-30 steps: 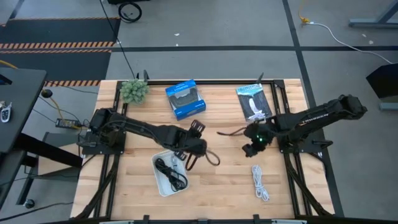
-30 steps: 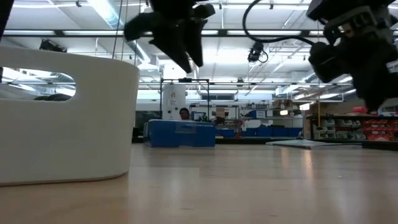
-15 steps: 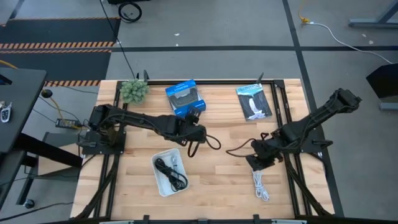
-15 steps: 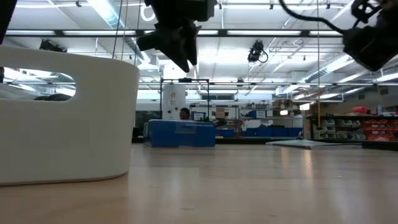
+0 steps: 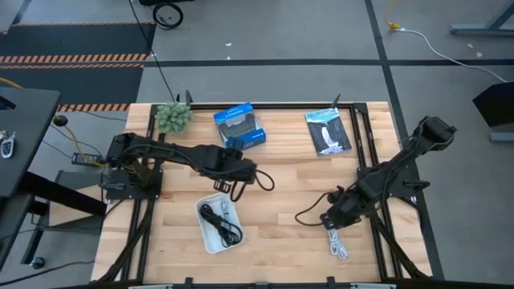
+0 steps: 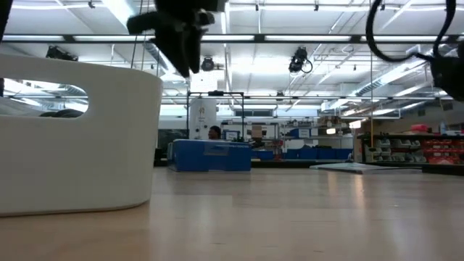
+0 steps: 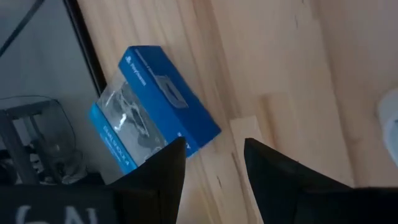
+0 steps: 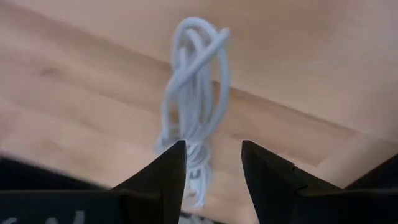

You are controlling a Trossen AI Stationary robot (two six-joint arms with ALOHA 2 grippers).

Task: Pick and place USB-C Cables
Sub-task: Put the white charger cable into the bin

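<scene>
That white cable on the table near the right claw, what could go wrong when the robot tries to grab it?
The right gripper hangs open over the white cable, a loose bundle of loops. The fingers might catch only one strand, so the bundle could unravel or slip out. Carrying it to the white bin means crossing toward the left gripper, so the arms might crowd each other.

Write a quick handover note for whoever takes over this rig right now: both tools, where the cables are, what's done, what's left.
Right tool: open, empty, poised over the white cable, which lies loose on the table near the right front.
Left tool: open, empty, raised mid-table near the blue box, just behind the white bin.
Done: dark cables lie in the white bin; their number cannot be told.
Left: grasp the white cable and put it in the bin. No other loose cable shows on the table.
</scene>
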